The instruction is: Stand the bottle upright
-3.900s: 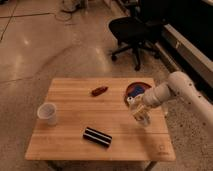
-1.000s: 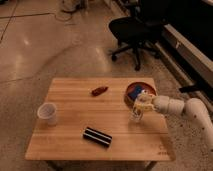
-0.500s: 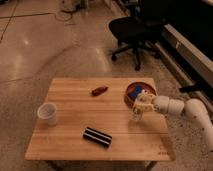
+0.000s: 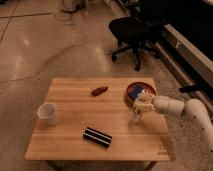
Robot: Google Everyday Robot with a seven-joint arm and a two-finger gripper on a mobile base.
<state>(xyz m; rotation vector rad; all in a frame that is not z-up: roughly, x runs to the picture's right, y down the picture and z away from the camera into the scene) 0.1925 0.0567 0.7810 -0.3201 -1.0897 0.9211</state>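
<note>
The bottle (image 4: 136, 117) is small and pale and stands upright near the right edge of the wooden table (image 4: 75, 107). My gripper (image 4: 140, 106) comes in from the right on a white arm. It sits just above and right of the bottle's top, right beside it. The gripper is shut, and I cannot make out whether it touches the bottle.
A reddish bowl (image 4: 129, 98) holding a blue item (image 4: 136, 92) sits just behind the gripper. A small red object (image 4: 99, 90) lies mid-table, a white cup (image 4: 47, 113) stands at the left, and a black striped bar (image 4: 97, 137) lies near the front. A black office chair (image 4: 132, 30) stands beyond the table.
Earlier the arm reached over the bottle at a steeper angle. It has since turned and shifted a little sideways. Nothing has visibly moved over the last second.
</note>
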